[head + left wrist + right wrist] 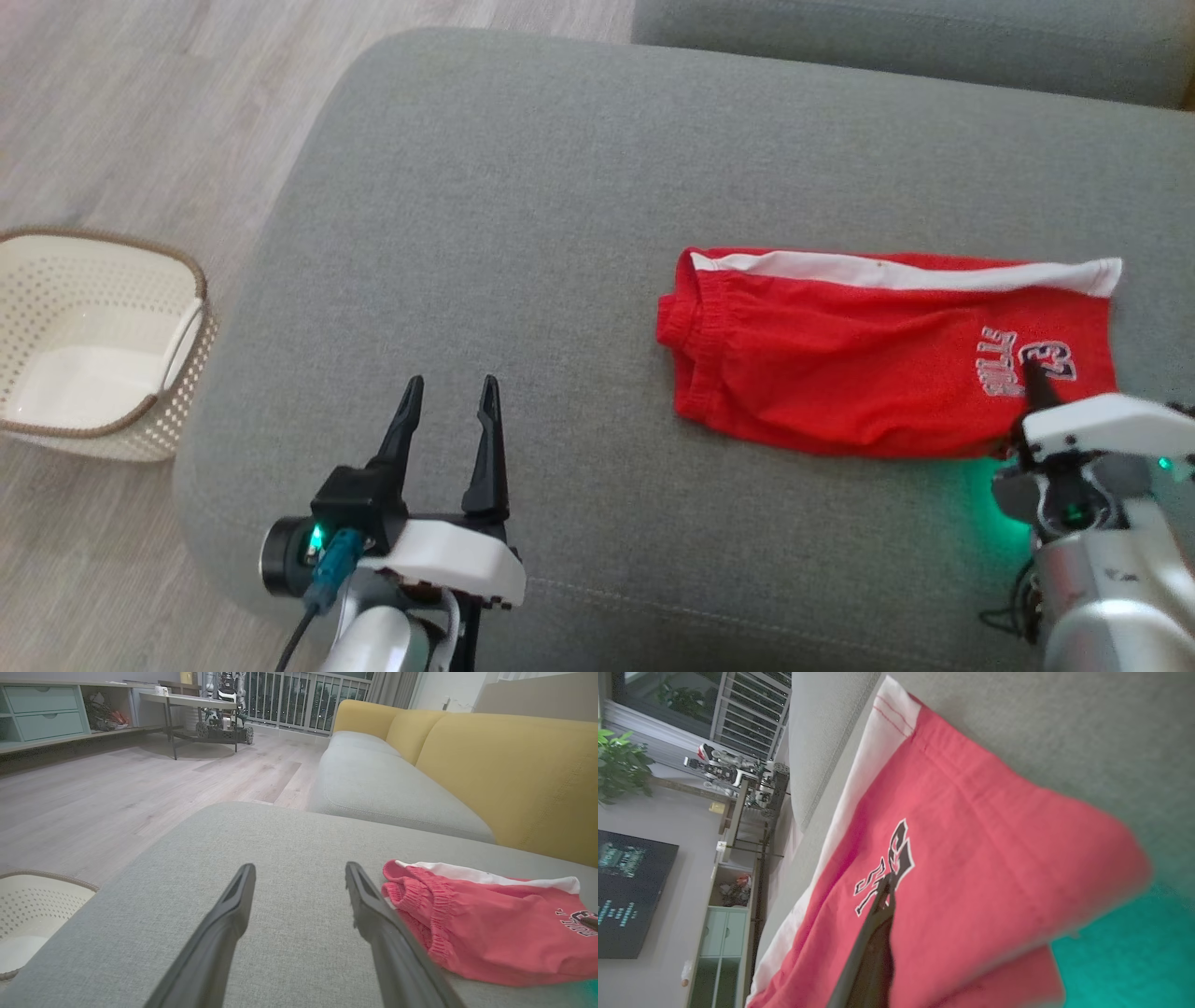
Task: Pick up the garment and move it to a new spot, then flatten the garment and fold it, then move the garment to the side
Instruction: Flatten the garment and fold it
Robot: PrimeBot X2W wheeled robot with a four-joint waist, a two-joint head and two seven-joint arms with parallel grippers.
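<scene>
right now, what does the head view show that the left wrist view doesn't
Head view: the shorts end to end, with the right gripper shut on them at the print. Left wrist view: the yellow sofa back, a table, drawers and a railing. Both: the shorts, the basket, the grey cushion and the open left gripper.

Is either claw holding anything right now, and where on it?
Right claw is shut on the red shorts at the leg end, by the printed number. Left claw is open, holding nothing.
</scene>
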